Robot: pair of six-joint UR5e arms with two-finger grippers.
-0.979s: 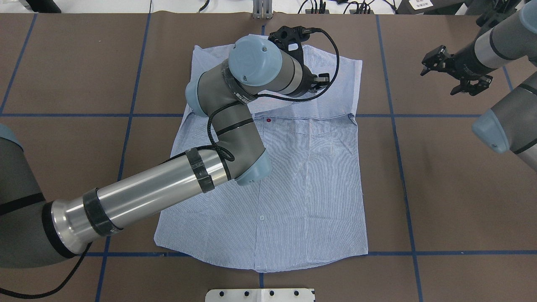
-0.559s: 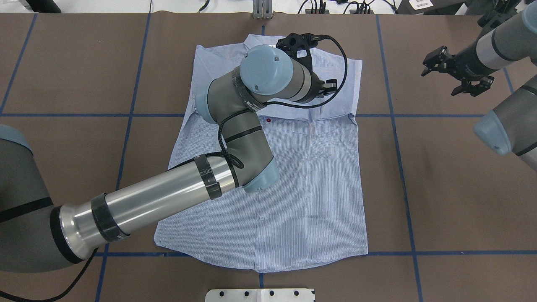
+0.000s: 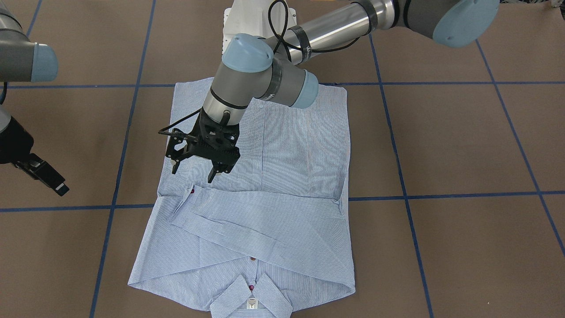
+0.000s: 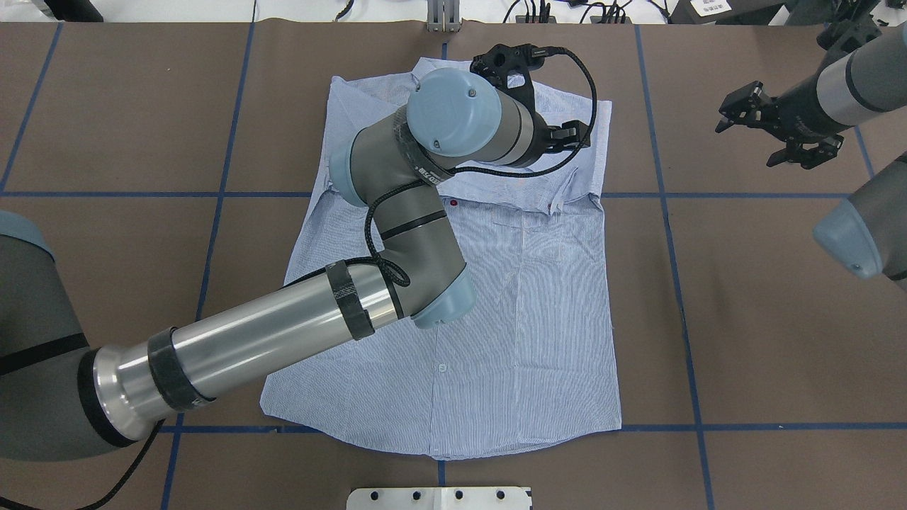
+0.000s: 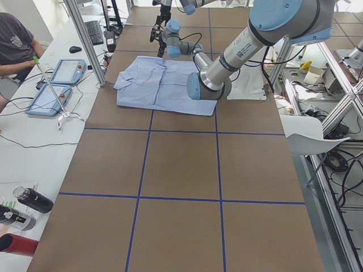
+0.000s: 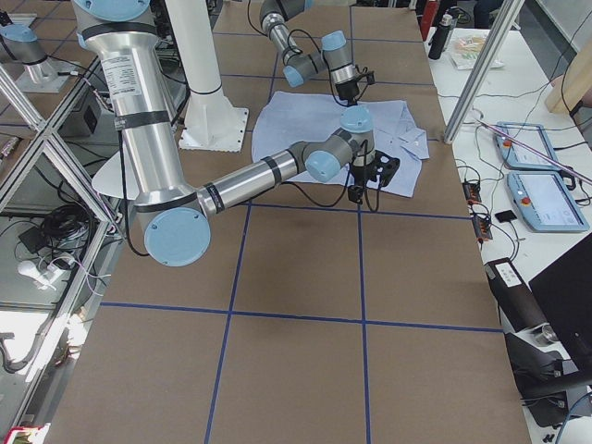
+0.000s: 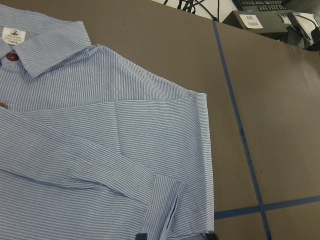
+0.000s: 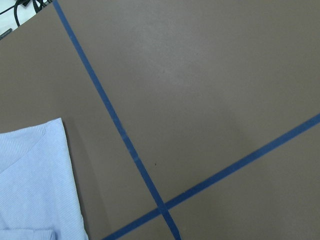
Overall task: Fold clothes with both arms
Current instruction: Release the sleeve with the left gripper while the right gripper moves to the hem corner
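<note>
Blue striped shirt (image 4: 531, 319) lies flat on the tabletop (image 4: 779, 319) by its far edge as the left gripper (image 3: 193, 174), jaws apart and empty, has just opened over the rumpled cuff (image 4: 560, 200), while the right gripper (image 4: 745, 144) waits, also spread, toward the right edge.

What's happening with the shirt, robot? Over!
Left end effector open, empty, above a folded sleeve cuff. Right end effector open, off to the side over table. Shirt flat, sleeves folded across. Nothing blocking.
</note>
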